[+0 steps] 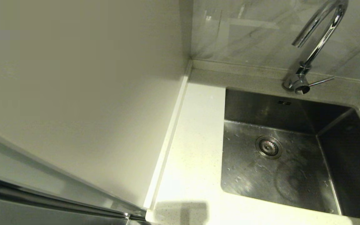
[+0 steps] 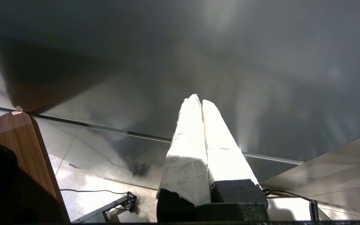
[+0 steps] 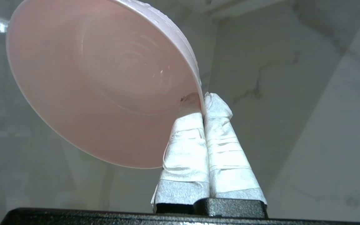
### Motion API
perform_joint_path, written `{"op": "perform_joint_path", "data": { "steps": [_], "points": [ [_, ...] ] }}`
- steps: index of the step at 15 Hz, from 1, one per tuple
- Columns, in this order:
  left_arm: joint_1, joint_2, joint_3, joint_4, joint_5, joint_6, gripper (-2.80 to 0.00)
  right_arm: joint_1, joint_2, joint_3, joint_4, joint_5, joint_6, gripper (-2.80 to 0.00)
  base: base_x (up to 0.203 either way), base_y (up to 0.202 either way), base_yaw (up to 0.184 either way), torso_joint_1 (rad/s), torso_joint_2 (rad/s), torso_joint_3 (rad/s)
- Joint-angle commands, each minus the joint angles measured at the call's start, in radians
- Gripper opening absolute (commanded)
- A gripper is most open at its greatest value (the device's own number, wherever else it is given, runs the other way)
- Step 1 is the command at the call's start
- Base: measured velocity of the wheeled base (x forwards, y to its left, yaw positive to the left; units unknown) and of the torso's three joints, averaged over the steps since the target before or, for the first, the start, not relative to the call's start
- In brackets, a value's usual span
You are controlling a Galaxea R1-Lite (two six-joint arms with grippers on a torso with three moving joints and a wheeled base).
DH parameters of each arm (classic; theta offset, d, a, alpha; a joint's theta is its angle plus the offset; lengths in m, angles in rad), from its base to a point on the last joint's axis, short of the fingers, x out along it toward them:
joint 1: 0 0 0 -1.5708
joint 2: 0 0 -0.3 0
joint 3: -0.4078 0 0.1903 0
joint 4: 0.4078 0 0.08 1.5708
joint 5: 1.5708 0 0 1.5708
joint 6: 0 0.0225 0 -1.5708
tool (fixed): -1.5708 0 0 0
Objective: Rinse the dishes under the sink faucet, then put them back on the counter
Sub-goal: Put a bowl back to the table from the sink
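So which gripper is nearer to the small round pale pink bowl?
Right. The right gripper is pinching the rim of the small round pale pink bowl. The left gripper is shut on nothing, with no bowl in its view.

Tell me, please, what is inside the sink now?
The sink holds only its drain strainer and water drops; no dish lies in it. Its right edge is cut off. The right gripper holds the pink bowl elsewhere.
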Motion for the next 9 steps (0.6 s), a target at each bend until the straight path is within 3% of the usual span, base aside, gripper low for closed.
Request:
{"op": "perform_joint_path", "data": {
  "steps": [1,2,5,7,9],
  "points": [
    [0.0,0.0,0.003,0.0,0.0,0.0,-2.8,0.001,-0.001,0.038,0.017,0.001,-0.006,-2.8,0.0,0.0,0.0,0.0,0.0,0.0],
    [0.0,0.0,0.003,0.0,0.0,0.0,-2.8,0.0,-0.002,0.011,0.114,-0.001,-0.006,-2.8,0.0,0.0,0.0,0.0,0.0,0.0],
    [0.001,0.0,0.003,0.0,0.0,0.0,-2.8,-0.02,-0.011,-0.03,0.657,-0.015,0.038,-2.8,0.0,0.0,0.0,0.0,0.0,0.0],
    [0.001,0.0,0.003,0.0,0.0,0.0,-2.8,-0.041,-0.018,-0.079,1.089,-0.007,0.121,-2.8,0.0,0.0,0.0,0.0,0.0,0.0],
    [0.0,0.0,0.003,0.0,0.0,0.0,-2.8,-0.093,-0.019,-0.174,1.481,0.074,0.237,-2.8,0.0,0.0,0.0,0.0,0.0,0.0]
  ]
}}
